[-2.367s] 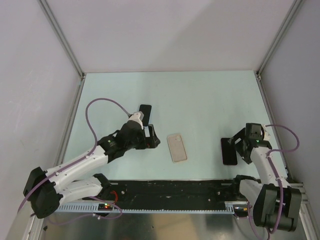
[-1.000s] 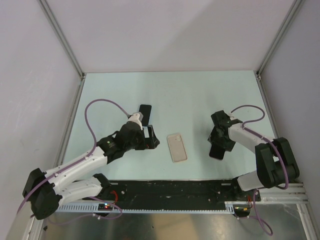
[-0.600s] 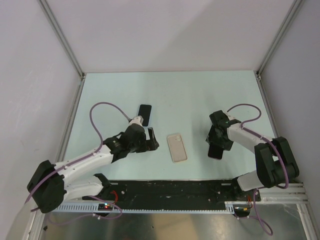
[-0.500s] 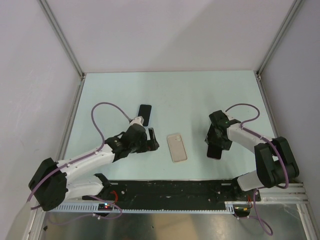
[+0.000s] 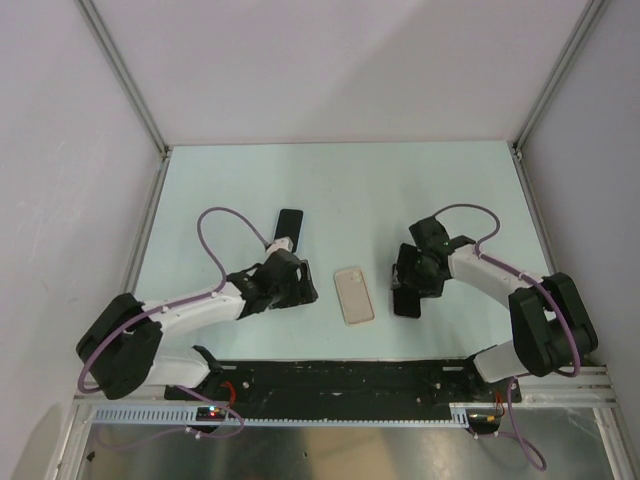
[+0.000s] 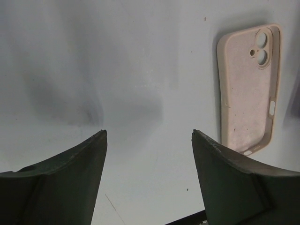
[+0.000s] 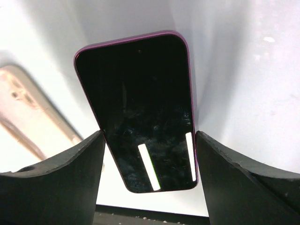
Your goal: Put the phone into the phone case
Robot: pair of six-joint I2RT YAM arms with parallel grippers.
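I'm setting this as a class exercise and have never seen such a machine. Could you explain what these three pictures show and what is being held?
Two robot arms are bolted to a pale table. One picture looks down from above. The other two come from a camera on each wrist. The right claw grips a glossy black phone by its long edges. The left claw is open and empty. On the table lie a pale pink phone case, hollow side up, and, beyond the left claw, a black slab.
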